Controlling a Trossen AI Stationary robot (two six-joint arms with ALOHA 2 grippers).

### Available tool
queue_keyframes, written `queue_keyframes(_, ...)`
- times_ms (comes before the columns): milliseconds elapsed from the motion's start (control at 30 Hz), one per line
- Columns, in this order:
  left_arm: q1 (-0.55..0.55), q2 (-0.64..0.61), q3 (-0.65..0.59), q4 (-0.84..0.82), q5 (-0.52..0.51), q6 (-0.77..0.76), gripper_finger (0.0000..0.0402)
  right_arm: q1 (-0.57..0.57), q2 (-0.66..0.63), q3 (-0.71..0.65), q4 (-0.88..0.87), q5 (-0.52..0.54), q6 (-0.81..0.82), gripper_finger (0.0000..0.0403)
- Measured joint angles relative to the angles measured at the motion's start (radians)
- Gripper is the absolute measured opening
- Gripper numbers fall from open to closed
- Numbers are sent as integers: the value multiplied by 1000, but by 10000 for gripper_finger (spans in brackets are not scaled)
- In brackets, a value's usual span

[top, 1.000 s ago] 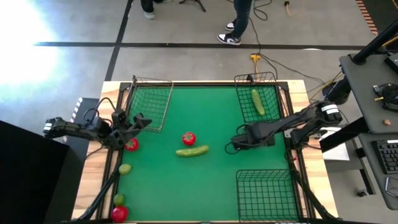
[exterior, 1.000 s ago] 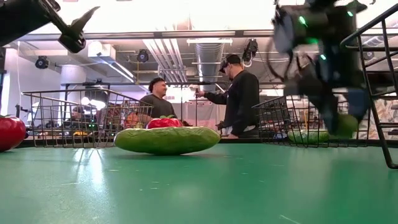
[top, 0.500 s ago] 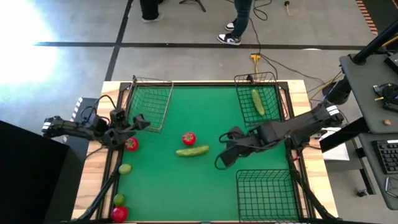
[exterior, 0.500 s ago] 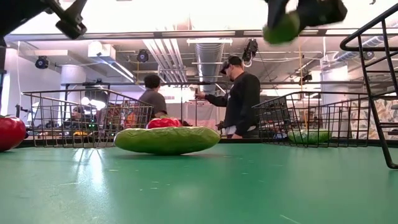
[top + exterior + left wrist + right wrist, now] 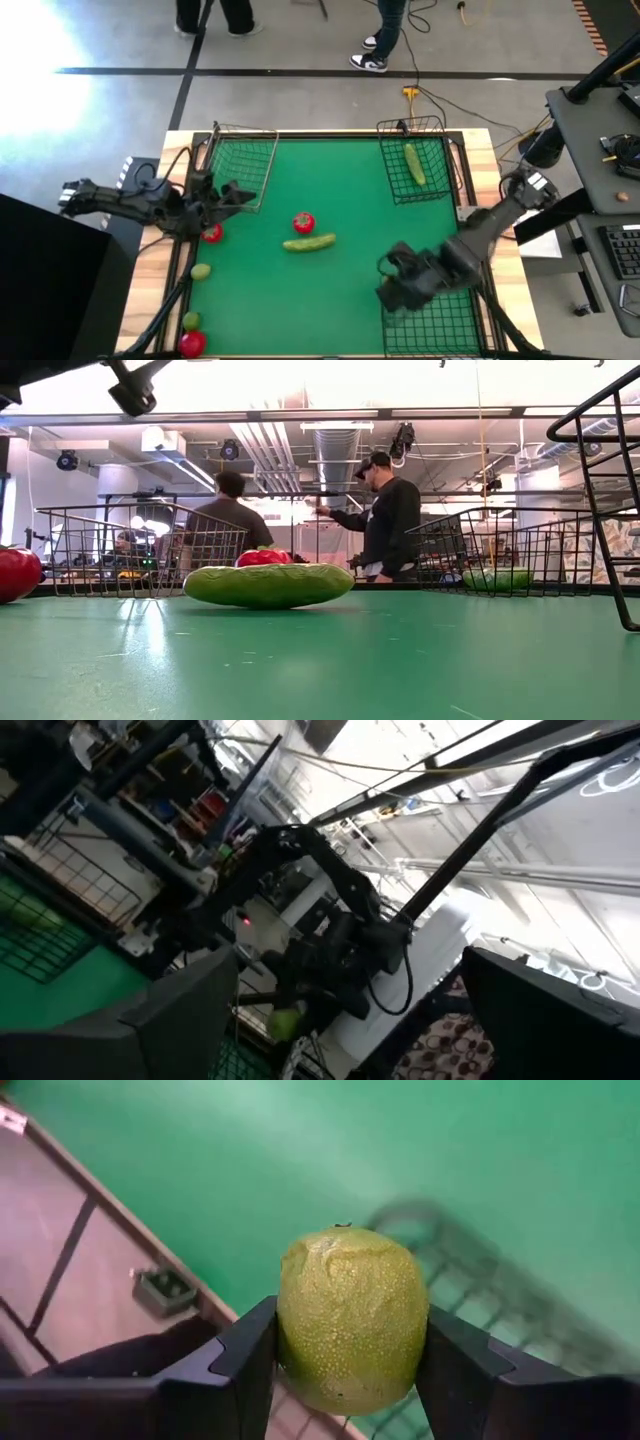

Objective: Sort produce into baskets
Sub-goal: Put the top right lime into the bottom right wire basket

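My right gripper (image 5: 395, 290) is shut on a yellow-green lime (image 5: 350, 1320) above the left edge of the near right wire basket (image 5: 432, 318). My left gripper (image 5: 238, 192) is open and empty by the far left basket (image 5: 240, 160), above a tomato (image 5: 211, 233) at the mat's left edge. A tomato (image 5: 303, 222) and a cucumber (image 5: 309, 242) lie mid-mat. The far right basket (image 5: 432, 182) holds a cucumber (image 5: 414, 163). The left wrist view shows my right gripper's lime (image 5: 287, 1020) from afar. My right gripper pinches the lime's two opposite sides (image 5: 290, 1330) between its two fingers (image 5: 240, 1360). The lime is lifted clear, with the mat and the basket's mesh below it. Its rounded end sticks out past the fingertips.
Two limes (image 5: 200, 271) (image 5: 191, 320) and a tomato (image 5: 191, 343) lie along the table's left edge near the front. People stand beyond the far edge (image 5: 385, 510). The mat's near middle (image 5: 290, 300) is bare.
My right gripper has carried the lime from the mat's right middle toward the near edge, to the near right basket's left edge, and has gone up out of the low view. The produce on the mat has stayed in place.
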Motion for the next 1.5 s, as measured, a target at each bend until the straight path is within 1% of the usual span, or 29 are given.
queue_keyframes(133, -3, 81, 59, -27, 1, -36, 366, 131, 26, -33, -9, 26, 156, 184)
queue_keyframes(200, -12, 122, 101, -93, 3, -61, 366, 175, 54, -50, -13, 20, 228, 184)
queue_keyframes(267, -31, 169, 155, -194, 9, -79, 366, 196, 90, -64, -5, 16, 276, 185)
queue_keyframes(400, -85, 266, 276, -385, 9, -100, 366, 216, 182, -61, 5, 3, 272, 186)
queue_keyframes(467, -119, 313, 336, -469, 9, -128, 366, 217, 221, -60, 4, -28, 266, 186)
queue_keyframes(533, -159, 359, 400, -557, 9, -158, 366, 216, 256, -60, 3, -62, 253, 186)
queue_keyframes(633, -233, 424, 499, -673, 2, -197, 366, 216, 289, -60, 0, -73, 201, 186)
queue_keyframes(733, -327, 491, 602, -779, -54, -215, 366, 212, 294, -62, -3, -74, 168, 187)
queue_keyframes(800, -385, 532, 667, -832, -103, -221, 366, 211, 288, -68, -7, -70, 187, 187)
queue_keyframes(900, -453, 582, 747, -877, -179, -200, 366, 212, 280, -81, -15, -37, 285, 187)
queue_keyframes(1000, -493, 610, 807, -899, -257, -156, 366, 224, 279, -100, -17, -50, 395, 187)
queue_keyframes(1100, -512, 621, 844, -948, -252, -122, 366, 243, 279, -132, -36, -68, 526, 187)
queue_keyframes(1167, -526, 622, 864, -1030, -223, -110, 366, 250, 277, -156, -63, -136, 622, 187)
queue_keyframes(1233, -544, 619, 877, -1147, -213, -128, 366, 253, 277, -171, -84, -220, 703, 187)
queue_keyframes(1300, -572, 615, 877, -1249, -211, -165, 366, 253, 277, -182, -82, -268, 724, 187)
queue_keyframes(1367, -604, 615, 869, -1303, -211, -188, 366, 253, 277, -193, -76, -269, 716, 187)
queue_keyframes(1500, -658, 629, 833, -1315, -207, -207, 366, 244, 278, -230, -30, -281, 721, 187)
